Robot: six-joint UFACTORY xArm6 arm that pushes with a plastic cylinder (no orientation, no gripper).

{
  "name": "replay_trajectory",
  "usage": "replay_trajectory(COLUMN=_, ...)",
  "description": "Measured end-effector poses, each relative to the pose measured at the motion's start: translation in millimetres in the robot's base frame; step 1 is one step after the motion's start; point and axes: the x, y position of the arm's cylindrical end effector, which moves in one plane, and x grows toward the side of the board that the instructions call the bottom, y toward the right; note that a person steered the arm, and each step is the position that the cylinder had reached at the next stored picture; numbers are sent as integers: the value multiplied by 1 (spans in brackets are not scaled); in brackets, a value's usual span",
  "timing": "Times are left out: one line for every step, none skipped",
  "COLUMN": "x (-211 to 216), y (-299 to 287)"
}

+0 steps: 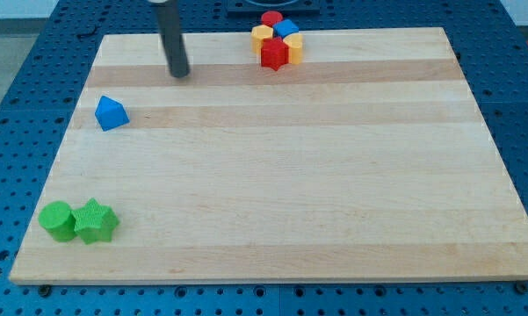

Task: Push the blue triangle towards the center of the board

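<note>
The blue triangle (111, 113) lies near the left edge of the wooden board (281, 175), in its upper part. My tip (179, 74) is on the board near the view's top, above and to the right of the blue triangle, with a clear gap between them. The dark rod rises out of the view's top.
A cluster at the top middle holds a red star (274, 53), a blue block (286, 29), a red block (270, 17) and yellow blocks (261, 36). A green cylinder (57, 219) and a green star (96, 221) sit touching at the bottom left corner.
</note>
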Motion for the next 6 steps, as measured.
replay_trajectory(x=42, y=-43)
replay_trajectory(x=75, y=-81)
replay_trajectory(x=87, y=-108)
replay_trajectory(x=87, y=-124)
replay_trajectory(x=87, y=-129)
replay_trajectory(x=87, y=-132)
